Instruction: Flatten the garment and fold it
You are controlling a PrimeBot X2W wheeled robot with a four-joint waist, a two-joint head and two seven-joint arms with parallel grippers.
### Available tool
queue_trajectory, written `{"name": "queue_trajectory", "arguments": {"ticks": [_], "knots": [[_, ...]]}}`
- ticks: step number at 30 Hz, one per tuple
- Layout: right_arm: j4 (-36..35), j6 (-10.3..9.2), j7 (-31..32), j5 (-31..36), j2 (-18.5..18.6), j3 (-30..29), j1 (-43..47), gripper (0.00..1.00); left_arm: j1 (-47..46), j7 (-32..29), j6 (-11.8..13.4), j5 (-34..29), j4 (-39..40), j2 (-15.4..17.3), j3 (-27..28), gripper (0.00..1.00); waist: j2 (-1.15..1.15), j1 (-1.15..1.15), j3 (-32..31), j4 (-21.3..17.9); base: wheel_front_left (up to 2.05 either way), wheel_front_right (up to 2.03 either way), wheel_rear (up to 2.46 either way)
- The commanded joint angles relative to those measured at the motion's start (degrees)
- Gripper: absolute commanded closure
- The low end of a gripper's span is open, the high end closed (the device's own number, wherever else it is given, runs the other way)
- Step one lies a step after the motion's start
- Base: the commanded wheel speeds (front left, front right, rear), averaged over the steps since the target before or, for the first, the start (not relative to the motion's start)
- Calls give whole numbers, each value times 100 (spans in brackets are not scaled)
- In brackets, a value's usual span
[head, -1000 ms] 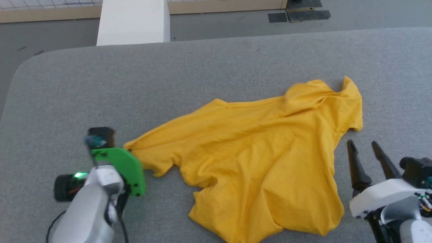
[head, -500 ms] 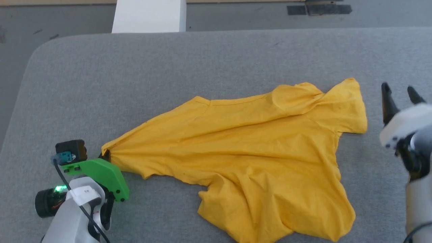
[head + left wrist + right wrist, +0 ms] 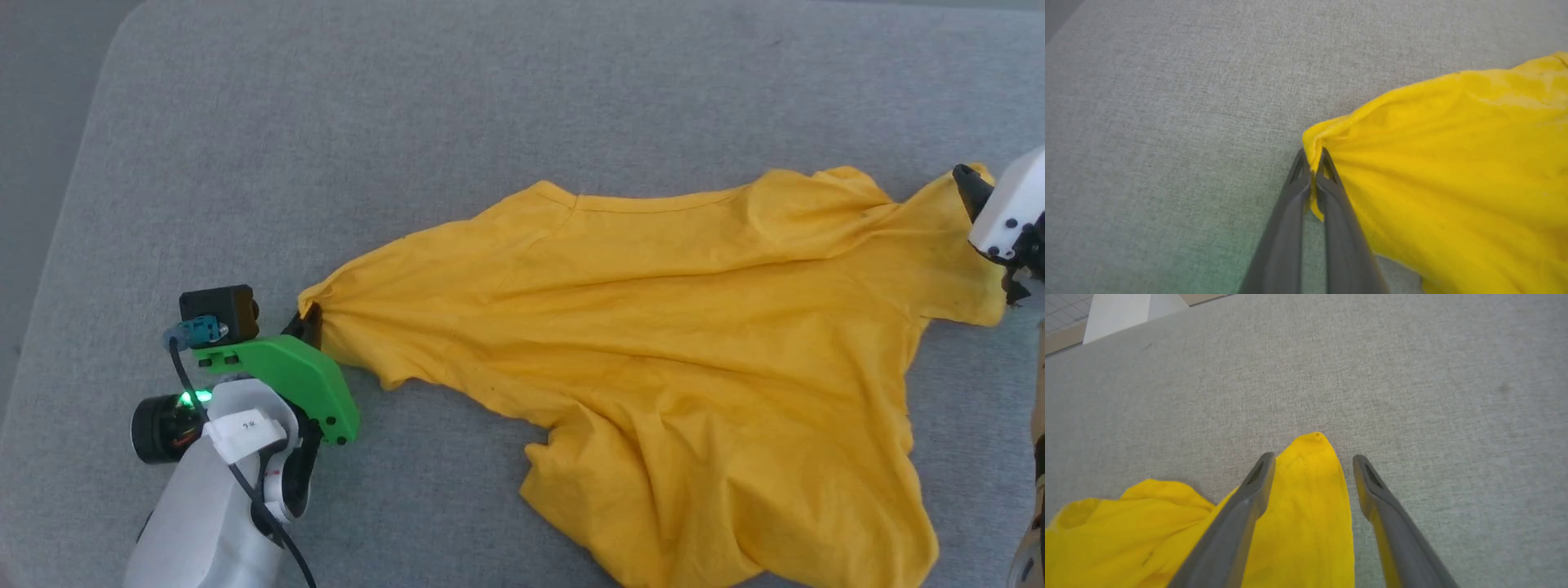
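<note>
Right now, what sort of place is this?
Likely an indoor robot workroom: a bright yellow cotton T-shirt lies on a broad grey fabric-covered table, with grey floor and a white block beyond.

I count one shirt [image 3: 653,351] on one grey table [image 3: 367,122]. My grippers number two: one left gripper [image 3: 1312,163] and one right gripper [image 3: 1312,463]. Each carries two dark fingers [image 3: 1241,506], four fingers in total. One white block [image 3: 1114,314] stands beyond the table.

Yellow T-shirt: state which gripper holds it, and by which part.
The left gripper is shut on a bunched tip at one end of the T-shirt. The right gripper is open, astride the opposite tip, holding nothing.
</note>
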State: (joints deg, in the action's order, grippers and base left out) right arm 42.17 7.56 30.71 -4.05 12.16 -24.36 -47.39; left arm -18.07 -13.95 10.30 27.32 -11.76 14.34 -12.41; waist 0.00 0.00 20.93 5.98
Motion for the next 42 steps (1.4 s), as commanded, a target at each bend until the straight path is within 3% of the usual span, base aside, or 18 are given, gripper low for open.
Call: {"name": "queue_trajectory", "arguments": {"ticks": [1,5,6,7,8,9,10,16,20,27,35,42], "knots": [[85,-8,183,106,36,-13,-147,0,-84,37,-16,41,42,2,-12,100,0,0,214,189,0,0,0],[253,-8,766,271,75,-91,-308,0,-62,50,-11,81,110,-26,-23,100,0,0,297,221,0,0,0],[269,-8,887,319,89,-123,-325,15,-50,42,-13,98,121,-36,-27,100,0,0,312,220,0,0,0],[299,-8,1067,379,96,-170,-332,52,-37,35,-18,117,134,-44,-31,100,0,0,324,215,0,0,0],[329,-8,1240,437,105,-194,-330,67,-30,29,-24,131,143,-47,-35,100,0,0,331,211,0,0,0],[360,-8,1473,508,114,-206,-322,96,-22,11,-35,150,149,-46,-42,100,0,0,335,200,0,0,0],[357,-8,1647,570,107,-207,-310,100,-17,5,-40,161,153,-41,-41,100,0,0,329,184,0,0,0],[-210,-8,2157,723,93,62,-296,100,-241,-57,-223,109,274,179,-95,100,0,0,266,45,0,0,0],[-882,-8,1984,559,210,364,-437,100,-836,-174,-512,-10,436,490,-154,100,0,0,243,-78,0,0,0],[-1835,-8,1366,365,498,902,-1214,100,-2463,-204,-766,-590,426,1088,-173,100,0,0,417,-380,0,0,0],[-2176,-8,332,383,531,1267,-2710,100,-4485,248,-547,-893,-103,1113,129,100,0,0,808,-757,0,0,0],[-2113,-8,-988,703,376,1482,-3956,100,-6033,1107,-232,-1145,-560,1041,371,100,0,0,1011,-1011,0,0,0]]}}
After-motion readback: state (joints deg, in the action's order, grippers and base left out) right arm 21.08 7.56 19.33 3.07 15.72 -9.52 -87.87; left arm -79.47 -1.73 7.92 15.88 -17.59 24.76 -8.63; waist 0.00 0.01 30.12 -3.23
